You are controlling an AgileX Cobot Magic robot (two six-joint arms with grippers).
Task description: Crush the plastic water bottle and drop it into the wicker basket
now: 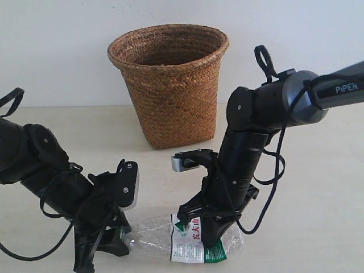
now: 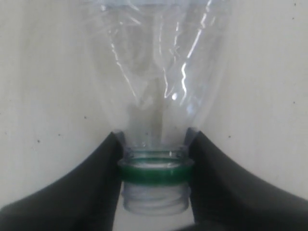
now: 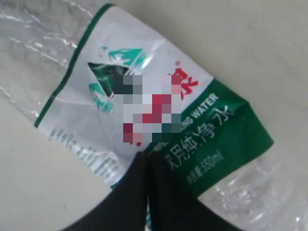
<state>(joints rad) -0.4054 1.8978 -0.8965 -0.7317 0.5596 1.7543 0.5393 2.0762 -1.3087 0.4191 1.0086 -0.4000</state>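
The plastic water bottle [image 1: 190, 243] lies flat on the table at the front, its clear body creased and its white-and-green label facing up. My left gripper [image 1: 116, 234] is shut on its neck. In the left wrist view the black fingers [image 2: 103, 173] clamp the green ring of the bottle [image 2: 154, 72], and the threaded mouth shows no cap. My right gripper [image 1: 213, 232] is shut, and its tips, pressed together, bear down on the label [image 3: 144, 96]; the right gripper [image 3: 147, 161] has nothing between its fingers. The wicker basket [image 1: 170, 85] stands upright behind, apart from both arms.
The pale tabletop [image 1: 318, 187] runs back to a white wall behind the basket. The right arm's dark elbow [image 1: 267, 108] hangs right of the basket, about level with its middle. The table's front edge is out of view.
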